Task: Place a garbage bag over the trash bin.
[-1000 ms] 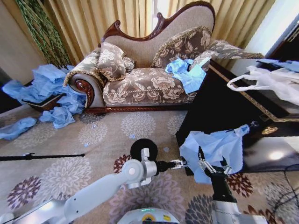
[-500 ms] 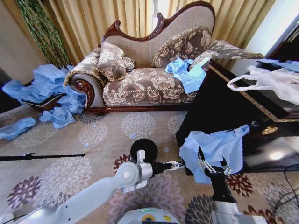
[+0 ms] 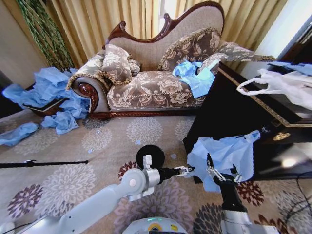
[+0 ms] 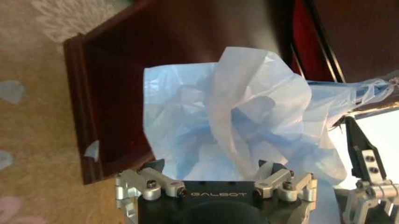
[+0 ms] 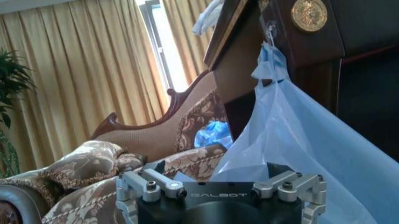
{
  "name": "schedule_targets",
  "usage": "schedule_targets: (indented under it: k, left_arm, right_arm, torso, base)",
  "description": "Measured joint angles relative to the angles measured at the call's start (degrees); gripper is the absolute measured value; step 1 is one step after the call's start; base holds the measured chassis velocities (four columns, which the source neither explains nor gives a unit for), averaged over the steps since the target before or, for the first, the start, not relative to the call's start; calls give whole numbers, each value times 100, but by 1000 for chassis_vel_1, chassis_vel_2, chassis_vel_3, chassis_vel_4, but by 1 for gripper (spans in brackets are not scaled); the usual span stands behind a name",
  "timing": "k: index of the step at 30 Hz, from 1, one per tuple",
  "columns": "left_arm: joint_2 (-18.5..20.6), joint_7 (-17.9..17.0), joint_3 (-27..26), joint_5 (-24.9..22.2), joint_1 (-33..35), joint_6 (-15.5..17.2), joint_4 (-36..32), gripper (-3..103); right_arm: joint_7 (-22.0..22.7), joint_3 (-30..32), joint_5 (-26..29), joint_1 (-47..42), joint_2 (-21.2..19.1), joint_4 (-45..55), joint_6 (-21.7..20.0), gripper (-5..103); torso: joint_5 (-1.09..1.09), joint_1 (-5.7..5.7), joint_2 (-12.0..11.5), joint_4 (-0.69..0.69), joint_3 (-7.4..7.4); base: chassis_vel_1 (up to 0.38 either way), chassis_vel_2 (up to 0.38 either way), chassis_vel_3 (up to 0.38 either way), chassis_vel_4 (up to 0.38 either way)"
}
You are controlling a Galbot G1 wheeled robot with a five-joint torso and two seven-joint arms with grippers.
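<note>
Since a second ago our left arm has drawn back a little toward the body, then crept forward again, so the left gripper (image 3: 184, 170) now sits at the near edge of the garbage bag (image 3: 224, 156).

Going from the biggest thing down: the dark wooden cabinet (image 3: 219, 112) stands beside the sofa (image 3: 156, 83), and the light blue bag hangs against the cabinet's front, its top corner caught high on the cabinet, which keeps the film spread for us to reach.

The black trash bin (image 3: 149, 154) stands on the carpet, just behind the left wrist and apart from the bag, uncovered.

Our right gripper (image 3: 220, 174) is in front of the bag's middle, its fingers (image 3: 210, 171) spread apart with a fold of the film between them, not clamped.

The left fingers (image 4: 151, 167) are likewise parted, a fold of bag rising between them, probably to pinch one side of the mouth.
</note>
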Motion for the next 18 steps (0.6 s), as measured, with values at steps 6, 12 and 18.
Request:
schedule_targets:
  k: [6,12,18]
  left_arm:
    - [-342,7,266,-17,-356,-71,250,98]
    - [-614,8,450,-7,-572,-137,478,91]
    - [-646,-7,542,12,-574,-196,568,72]
  right_arm:
    - [28,47,48,7,-40,-15,0,100]
    - [48,65,80,19,-64,-24,-4,100]
    - [55,69,91,25,-68,-31,-8,100]
  torso:
    - [0,0,0,0,0]
    - [0,0,0,-1,0]
    - [0,0,0,0,0]
  base:
    - [0,0,0,0]
    - [0,0,0,0]
    - [0,0,0,0]
